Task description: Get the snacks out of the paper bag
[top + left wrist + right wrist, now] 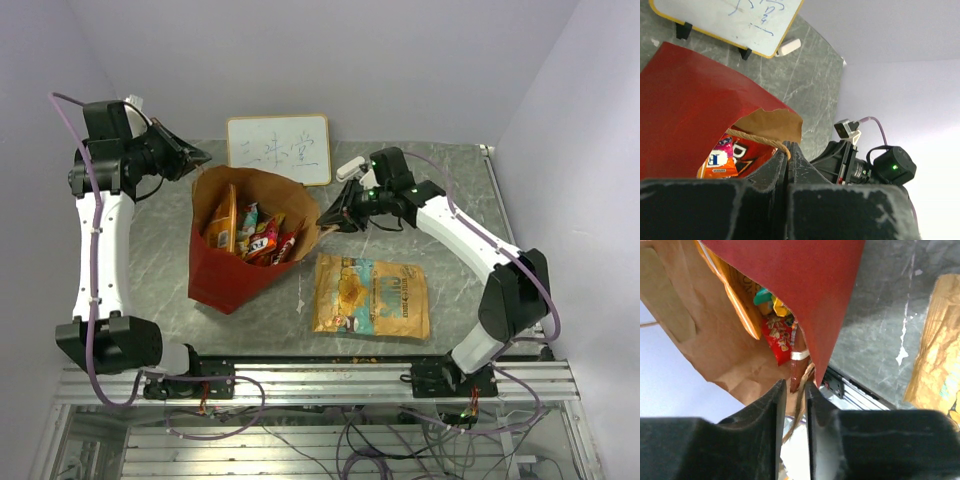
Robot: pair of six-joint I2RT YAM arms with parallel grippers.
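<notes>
The red paper bag (232, 275) stands tilted, its brown-lined mouth facing up. Several small snacks (256, 236) in red, yellow, orange and pink lie inside. The large orange-and-teal chip bag (372, 296) lies flat on the table to the bag's right. My left gripper (192, 158) is at the bag's back-left rim. In the left wrist view this gripper (786, 150) is shut on a tan loop handle (757, 137). My right gripper (327, 222) is at the bag's right rim. In the right wrist view its jaws (795, 386) stand a narrow gap apart with the other handle (802, 400) between them.
A small whiteboard (279, 148) with a yellow frame stands behind the bag, with a white marker (788, 47) beside it. The grey marble-pattern table (450, 190) ends in a metal rail along the near edge. Walls close in on the back and both sides.
</notes>
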